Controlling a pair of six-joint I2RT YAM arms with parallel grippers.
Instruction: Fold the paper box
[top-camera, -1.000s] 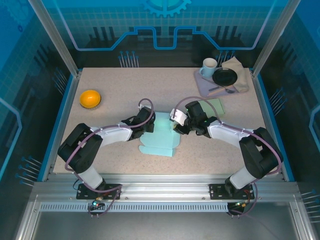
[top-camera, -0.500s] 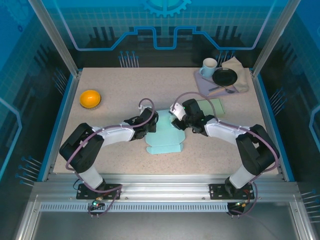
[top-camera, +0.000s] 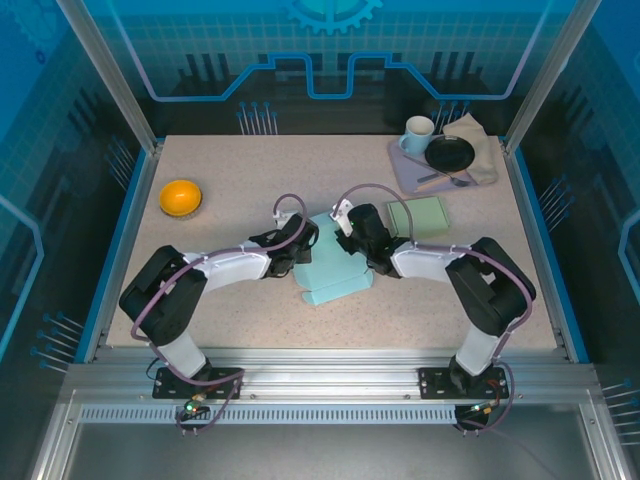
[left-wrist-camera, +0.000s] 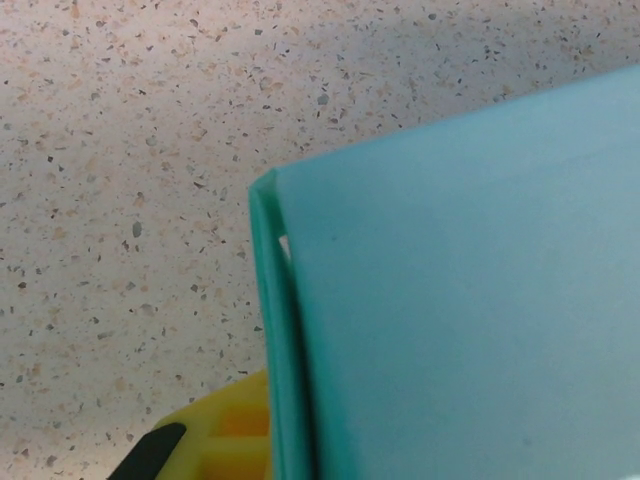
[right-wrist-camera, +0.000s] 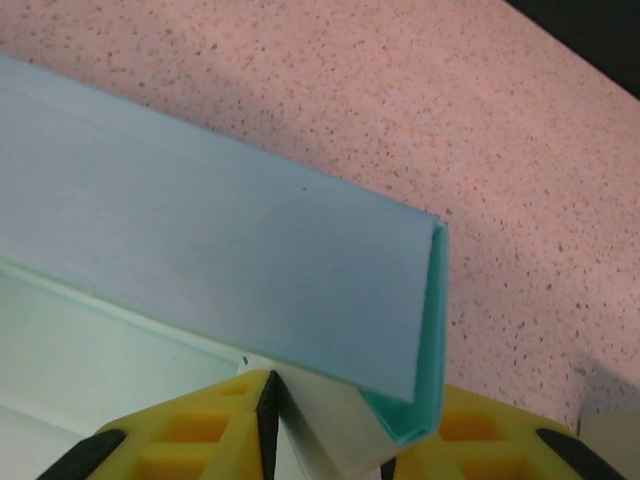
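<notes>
The teal paper box (top-camera: 335, 268) lies partly folded at the table's middle, between both grippers. My left gripper (top-camera: 301, 249) is at its left edge, shut on the box. In the left wrist view a double-layered teal wall (left-wrist-camera: 460, 300) stands upright beside one yellow finger (left-wrist-camera: 215, 440); the other finger is hidden behind the paper. My right gripper (top-camera: 356, 236) is at the box's upper right side. In the right wrist view a raised teal panel (right-wrist-camera: 220, 260) with a folded corner sits between the yellow fingers (right-wrist-camera: 190, 440), which are partly open.
An orange bowl (top-camera: 181, 196) sits at the left. At the back right, a tray (top-camera: 404, 165) carries a mug (top-camera: 419, 132) and a black plate (top-camera: 450, 153) next to a beige cloth (top-camera: 480, 140). A flat green card (top-camera: 418, 214) lies right of my right gripper.
The right gripper has moved left and farther back, its jaws narrowing on the box. The partly folded box has been turned a little. The left gripper kept its hold.
</notes>
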